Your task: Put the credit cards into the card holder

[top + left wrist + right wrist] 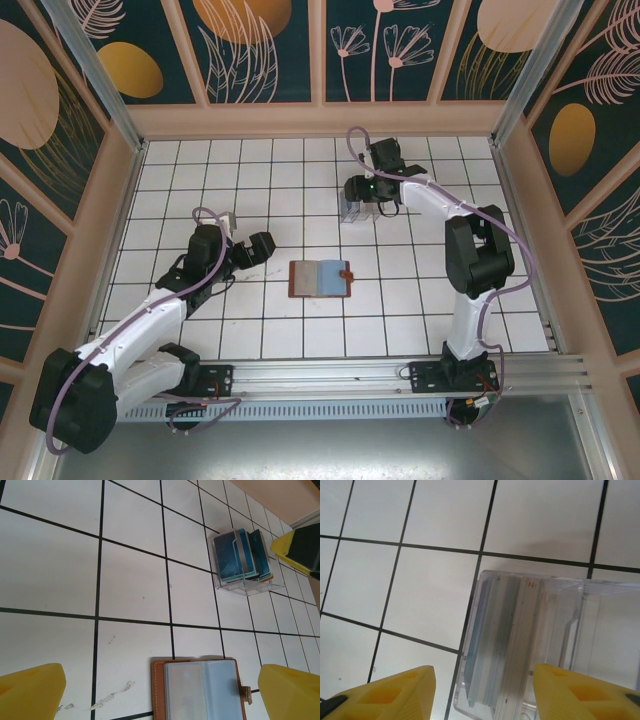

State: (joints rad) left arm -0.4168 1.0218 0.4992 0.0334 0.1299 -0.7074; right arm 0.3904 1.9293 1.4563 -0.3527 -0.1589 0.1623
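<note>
Tiled table (250,320), open brown card holder (320,279), blue credit cards (232,555) in clear box (250,588)

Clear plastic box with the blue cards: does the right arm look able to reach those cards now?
Probably yes. The right arm's fingers hang open above the clear plastic box, one on either side of the upright blue plastic cards in the wrist view. Nothing appears to lie between them.

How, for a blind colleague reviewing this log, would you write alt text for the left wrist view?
An open reddish-brown card holder lies at the bottom edge on a white tiled table. Beyond it, upper right, a clear box holds blue cards standing on edge; the left gripper frames the bottom corners with open yellow fingertips.
</note>
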